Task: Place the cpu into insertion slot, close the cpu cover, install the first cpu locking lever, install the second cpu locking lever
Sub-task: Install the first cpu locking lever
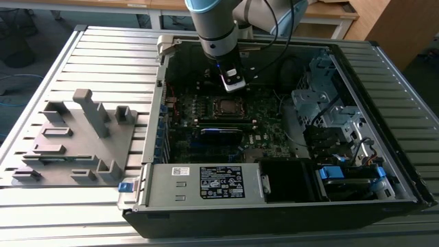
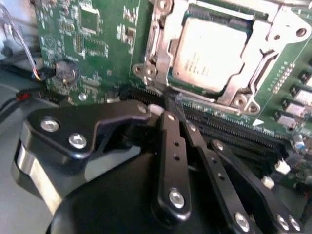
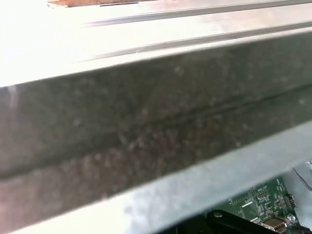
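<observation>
Second wrist view: the gripper has its jaws drawn together, the two black fingers meeting at the tips with no visible gap. Whether a thin wire lever is caught between the tips cannot be told. The tips sit just beside the near edge of the insertion slot, above the long black memory slots that run alongside it.

The cpu lies flat in the insertion slot, silvery top up. The cpu cover appears lowered over it, its frame bordering the chip on all sides. The position of the two locking levers cannot be determined.

Around the socket is the green motherboard. In the exterior view the gripper hangs inside the open computer case, close above the cpu. A grey fixture tray stands well apart, at the exterior view's left.

Handling, by judgement: the cpu is light, rigid and smooth-topped, hence slippery, with a fragile contact face. Grip it by two opposite edges only. The cpu cover is thin, springy sheet metal; press on its frame, not on the chip.
</observation>
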Robot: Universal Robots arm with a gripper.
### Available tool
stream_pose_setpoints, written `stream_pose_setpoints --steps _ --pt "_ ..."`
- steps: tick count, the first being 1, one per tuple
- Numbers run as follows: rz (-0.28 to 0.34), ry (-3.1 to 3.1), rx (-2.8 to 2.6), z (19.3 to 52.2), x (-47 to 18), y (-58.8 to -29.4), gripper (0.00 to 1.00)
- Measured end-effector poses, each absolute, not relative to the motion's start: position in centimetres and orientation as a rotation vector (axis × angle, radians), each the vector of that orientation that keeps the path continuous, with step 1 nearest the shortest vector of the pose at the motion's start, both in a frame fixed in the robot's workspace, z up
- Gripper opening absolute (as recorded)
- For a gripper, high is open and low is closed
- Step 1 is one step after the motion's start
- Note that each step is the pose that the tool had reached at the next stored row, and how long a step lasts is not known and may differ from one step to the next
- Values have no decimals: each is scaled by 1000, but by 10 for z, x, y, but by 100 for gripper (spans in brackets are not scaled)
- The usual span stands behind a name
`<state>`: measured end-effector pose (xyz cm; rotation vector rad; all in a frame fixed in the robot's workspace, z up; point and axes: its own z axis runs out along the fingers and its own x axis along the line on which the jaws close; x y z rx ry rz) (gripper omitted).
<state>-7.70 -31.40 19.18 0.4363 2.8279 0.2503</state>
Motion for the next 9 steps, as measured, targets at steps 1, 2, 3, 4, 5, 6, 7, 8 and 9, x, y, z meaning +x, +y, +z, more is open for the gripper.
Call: stream_pose_setpoints --steps 1,2,3,4,5,6,7,8,9 --pt "251 2828 436 192 -77 -314 10" --pt "252 2828 436 192 -77 -314 10" --pt "252 2828 436 192 -77 -315 10" --pt "253 2828 436 192 -77 -315 10" --pt "253 2828 437 192 -77 -316 10" --pt "253 2828 437 192 -77 -317 10" --pt "253 2828 437 191 -77 -317 10" --pt "253 2828 437 191 -77 -317 10" --pt "254 2828 437 191 -77 -317 10"
